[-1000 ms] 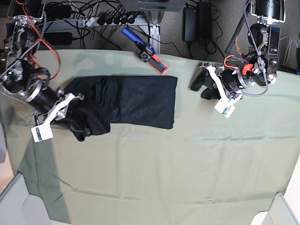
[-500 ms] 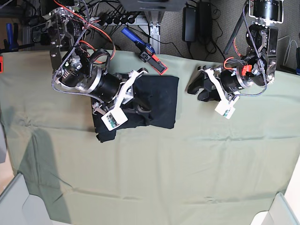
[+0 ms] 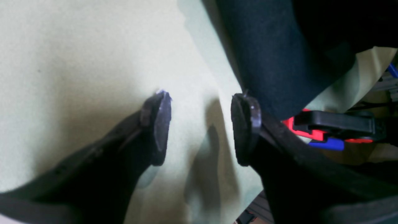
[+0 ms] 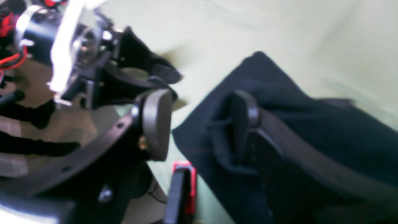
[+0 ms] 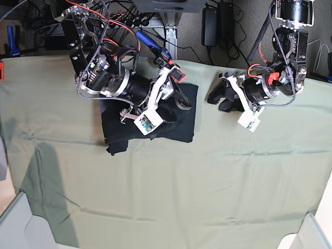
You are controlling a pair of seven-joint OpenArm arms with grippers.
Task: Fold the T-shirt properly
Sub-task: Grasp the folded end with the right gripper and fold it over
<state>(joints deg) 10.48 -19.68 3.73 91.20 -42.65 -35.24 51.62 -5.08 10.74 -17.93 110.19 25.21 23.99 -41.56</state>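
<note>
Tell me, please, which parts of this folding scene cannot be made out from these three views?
- Base view: the right arm covers the middle of the T-shirt, so how neatly the fold lies is hidden.
- Right wrist view: blur; whether the T-shirt's bunched edge still touches the right gripper is unclear.
- Left wrist view: the frame's edges crop the T-shirt and the red and blue clamp.

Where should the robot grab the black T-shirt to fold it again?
Probably the loose corner of the T-shirt that sticks out at the near left in the base view. It lies single and flat on the green cloth, so a pincer could come down from above on the open cloth side and pinch its edge.
</note>
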